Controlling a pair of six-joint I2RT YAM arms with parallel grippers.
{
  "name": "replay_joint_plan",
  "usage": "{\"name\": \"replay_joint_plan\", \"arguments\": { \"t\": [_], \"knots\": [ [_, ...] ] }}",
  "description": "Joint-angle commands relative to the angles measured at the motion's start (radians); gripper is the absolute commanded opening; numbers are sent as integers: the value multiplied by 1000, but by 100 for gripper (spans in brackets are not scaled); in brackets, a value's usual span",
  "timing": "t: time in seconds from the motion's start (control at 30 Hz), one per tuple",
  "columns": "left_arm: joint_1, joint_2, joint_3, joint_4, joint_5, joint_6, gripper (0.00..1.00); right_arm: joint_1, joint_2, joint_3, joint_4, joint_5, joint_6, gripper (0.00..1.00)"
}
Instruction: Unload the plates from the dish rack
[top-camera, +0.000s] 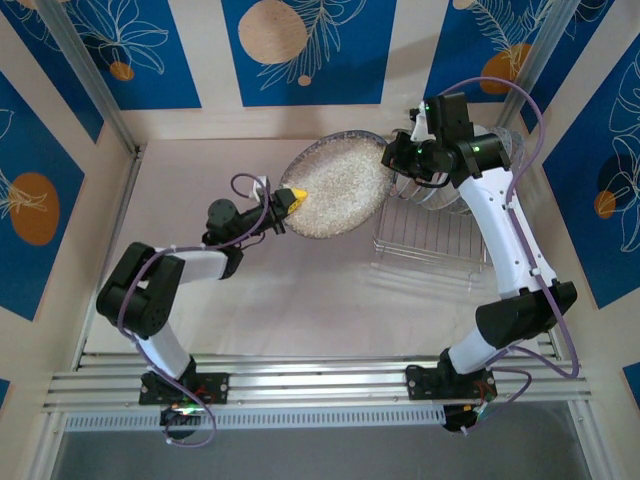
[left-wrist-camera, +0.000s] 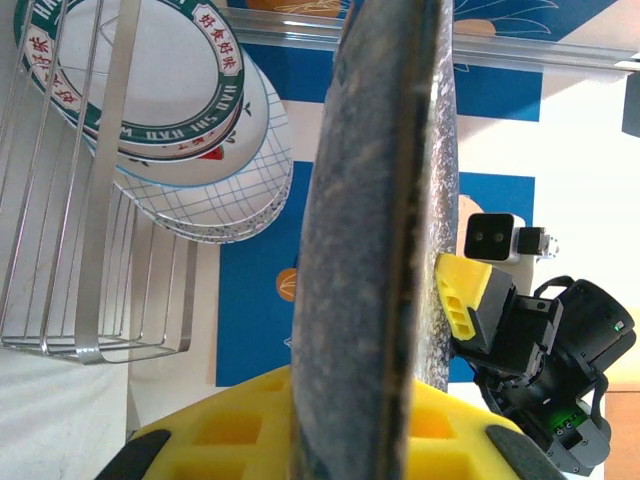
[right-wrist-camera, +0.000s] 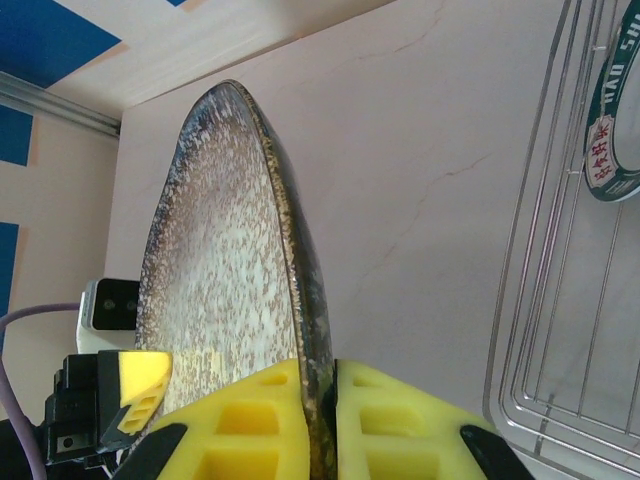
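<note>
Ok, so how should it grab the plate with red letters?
Probably by its top rim, coming from above. The lettered plate stands on edge in the rack with other plates close behind, so its lower rim sits among the wires; the upper rim leaves room for a finger on each face.

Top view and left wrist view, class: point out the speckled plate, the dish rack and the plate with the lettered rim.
speckled plate (top-camera: 335, 190), top view, middle of its face.
dish rack (top-camera: 430, 242), top view, wire floor.
lettered-rim plate (left-wrist-camera: 178, 72), left wrist view, white centre.
</note>
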Motion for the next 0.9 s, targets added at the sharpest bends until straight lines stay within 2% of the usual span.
{"name": "replay_joint_plan", "arguments": {
  "t": [0.0, 0.23, 0.47, 0.67, 0.87],
  "knots": [
    [-2, -62, 6, 32, 18, 57, 0, 4, -43, 18, 126, -114, 62, 3],
    [12, -128, 2, -56, -7, 90, 0, 5, 0, 60, 58, -123, 82, 38],
    [54, -173, 5, -68, -60, 69, 0, 56, 53, 142, -23, -48, 117, 58],
    [90, -217, 13, -99, -71, 58, 0, 73, 85, 202, -66, 18, 139, 67],
    [128, -282, 6, -196, -75, 98, 0, 61, 121, 291, -96, 11, 129, 70]
  ]
}}
